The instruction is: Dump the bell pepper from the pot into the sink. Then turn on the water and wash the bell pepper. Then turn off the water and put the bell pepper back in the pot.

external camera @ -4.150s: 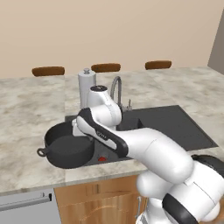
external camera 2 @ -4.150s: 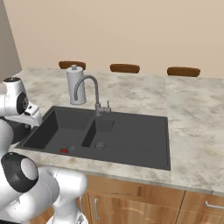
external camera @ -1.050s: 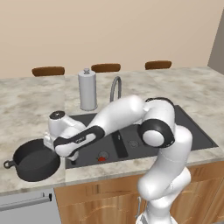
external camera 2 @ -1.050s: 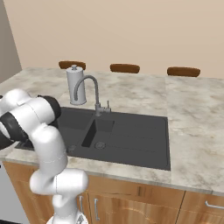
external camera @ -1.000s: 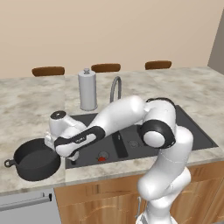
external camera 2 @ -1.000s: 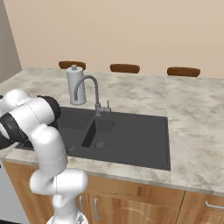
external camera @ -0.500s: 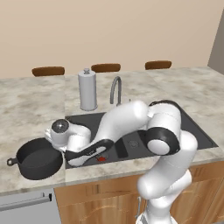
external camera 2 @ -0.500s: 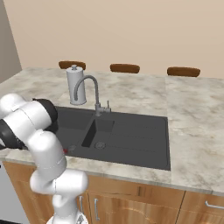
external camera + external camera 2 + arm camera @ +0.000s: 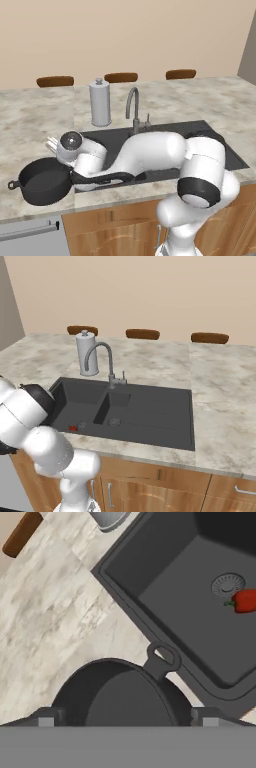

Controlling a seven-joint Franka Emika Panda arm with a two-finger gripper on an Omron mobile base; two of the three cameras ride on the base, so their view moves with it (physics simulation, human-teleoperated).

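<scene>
The dark grey pot (image 9: 41,181) stands upright and empty on the counter just left of the sink (image 9: 205,128). My gripper (image 9: 54,145) hangs above its right rim. In the hand view my gripper (image 9: 128,720) is open over the pot (image 9: 120,702), nothing between its fingertips, and one loop handle points toward the sink (image 9: 165,597). The red bell pepper (image 9: 245,601) lies on the floor of the left basin beside the round drain. It also shows as a small red lump (image 9: 73,428) at the near left of the sink (image 9: 150,412). No water runs.
A grey gooseneck faucet (image 9: 133,107) stands behind the sink, with a tall silver canister (image 9: 100,102) to its left. My arm lies low across the sink's front left. Marble counter surrounds the sink, and three brown chair backs line the far edge.
The pot has moved left from the sink's edge onto the counter. My hand has lifted slightly off its right rim and turned, and the arm has sunk lower across the sink's front.
</scene>
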